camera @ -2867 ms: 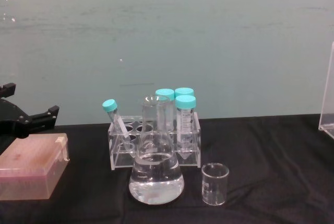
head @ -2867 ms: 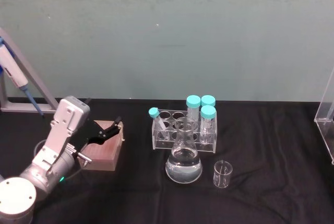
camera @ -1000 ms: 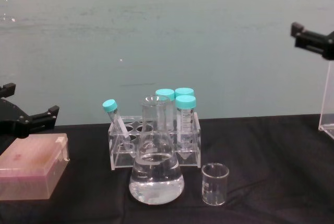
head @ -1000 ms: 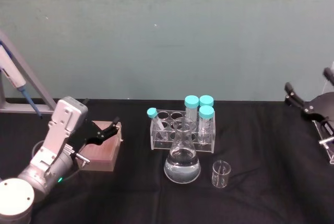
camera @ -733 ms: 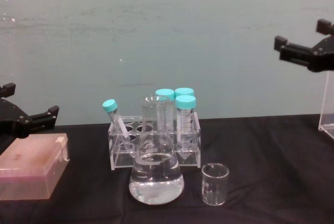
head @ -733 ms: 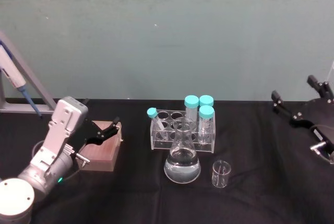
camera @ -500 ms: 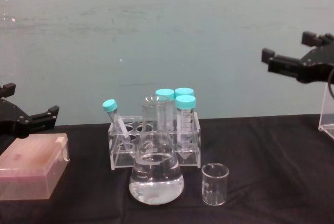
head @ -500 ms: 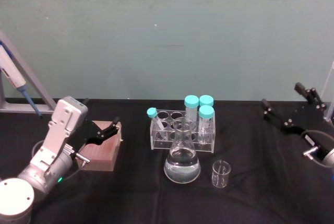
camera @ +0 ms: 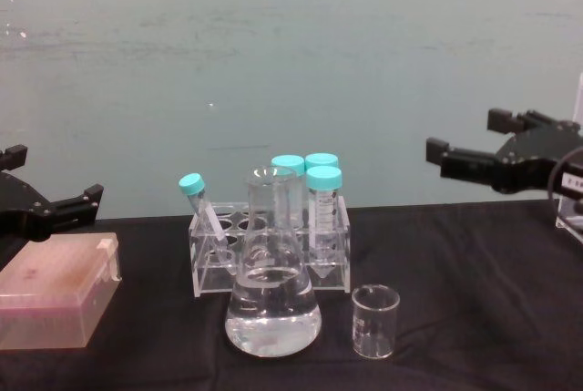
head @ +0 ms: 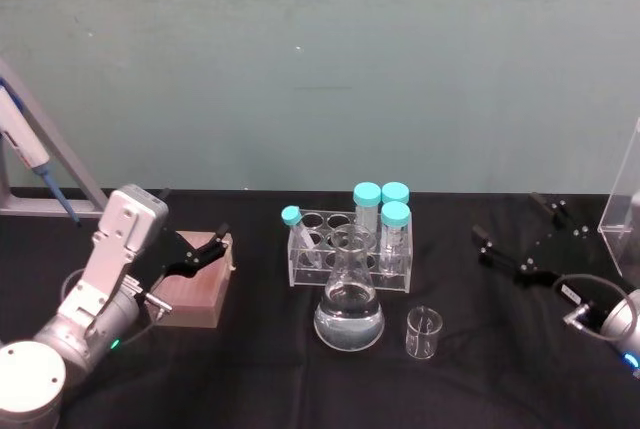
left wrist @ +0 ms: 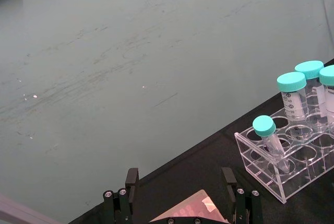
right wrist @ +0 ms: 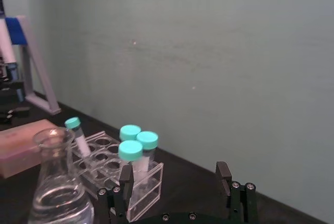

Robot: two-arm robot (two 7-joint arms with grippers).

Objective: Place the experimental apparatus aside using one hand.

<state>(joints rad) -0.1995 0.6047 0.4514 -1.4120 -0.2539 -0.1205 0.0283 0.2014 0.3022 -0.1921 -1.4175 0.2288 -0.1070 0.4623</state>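
right gripper (head: pixel 509 221) hangs wide open and empty, up in the air off to the right of the rack (head: pixel 350 252). flask (head: pixel 349 301) with clear liquid sits just in front of the rack, beaker (head: pixel 424 335) beside it on the right. left gripper (left wrist: pixel 179 182) is spread open too, parked over the pink box (head: pixel 196 295) on the left.

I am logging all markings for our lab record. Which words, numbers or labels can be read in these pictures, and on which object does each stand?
No text can be read anywhere.
Capped tube: dark print on its side, too small to read.
Small beaker: faint marks, too blurred to read.
White label behind the right gripper: too small to read.
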